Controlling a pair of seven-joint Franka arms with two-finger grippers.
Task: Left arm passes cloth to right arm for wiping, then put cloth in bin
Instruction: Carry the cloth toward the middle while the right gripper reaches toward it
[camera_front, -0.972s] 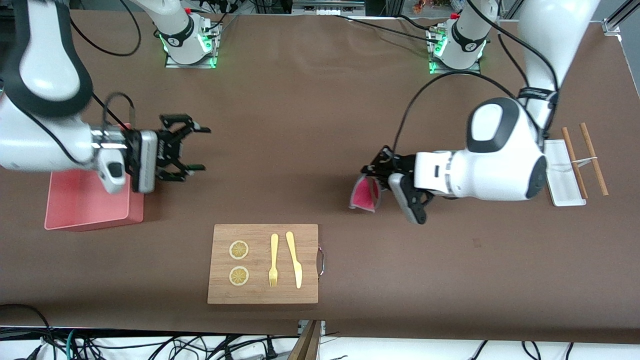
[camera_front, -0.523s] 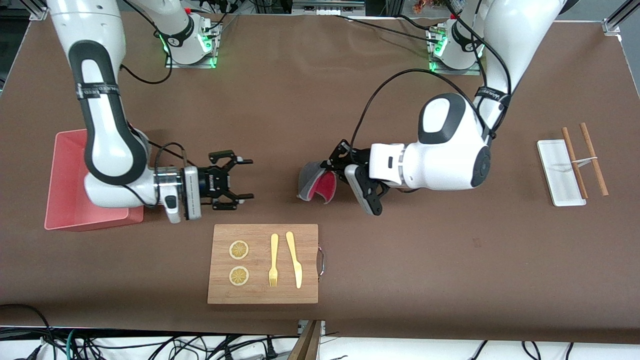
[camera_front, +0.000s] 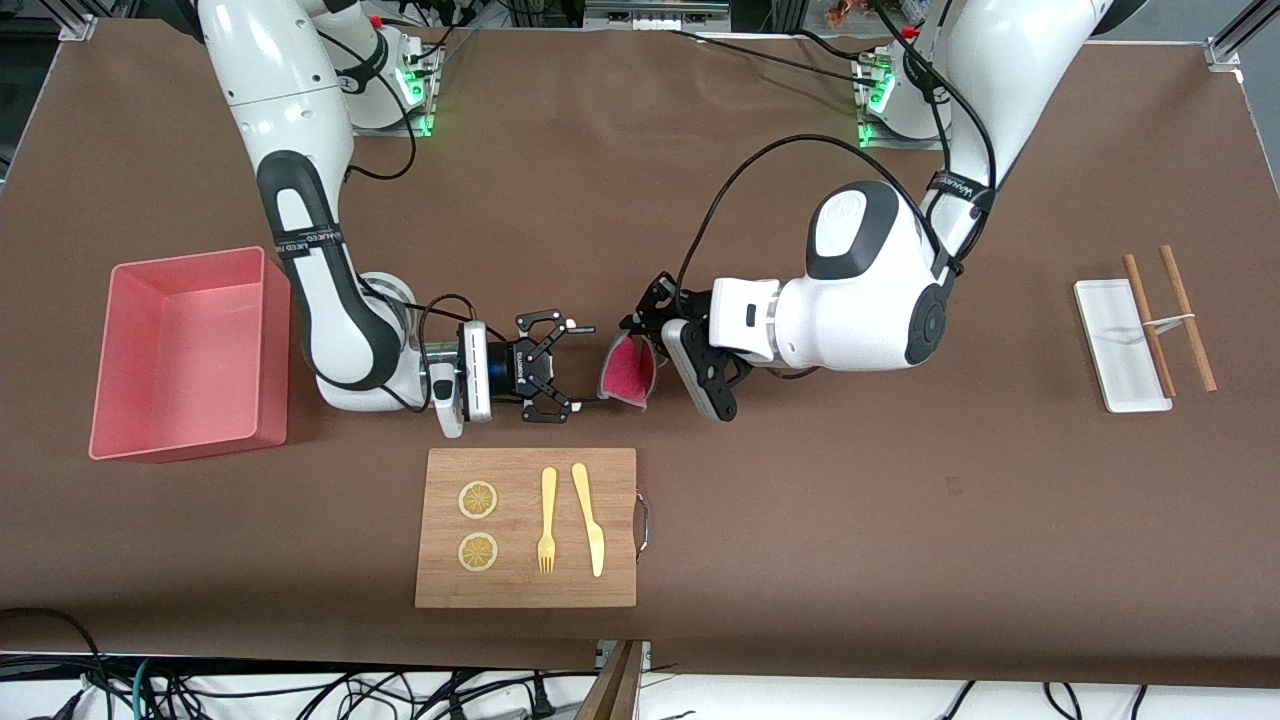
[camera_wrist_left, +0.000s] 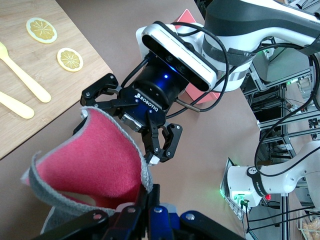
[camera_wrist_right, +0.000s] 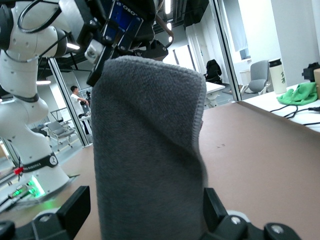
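Observation:
My left gripper (camera_front: 643, 325) hangs over the middle of the brown table, shut on one edge of the cloth (camera_front: 627, 368). The cloth droops folded from it, pinkish-red face (camera_wrist_left: 90, 160) inward and dark grey face (camera_wrist_right: 147, 150) outward. In the left wrist view my left gripper (camera_wrist_left: 152, 194) pinches the cloth's grey hem. My right gripper (camera_front: 588, 365) is level with the cloth and open. Its fingers (camera_wrist_right: 75, 206) stand on either side of the grey fold without touching it. The pink bin (camera_front: 185, 262) sits at the right arm's end of the table, with nothing visible inside.
A wooden board (camera_front: 525, 590), nearer the camera than the grippers, carries two lemon slices, a yellow fork (camera_front: 547, 520) and a yellow knife (camera_front: 589, 518). A white tray (camera_front: 1115, 330) and two brown sticks (camera_front: 1187, 318) lie at the left arm's end.
Both arms have swung in toward the table's middle. The left gripper carried the cloth toward the right arm's end. The open right gripper left the bin and now faces the cloth.

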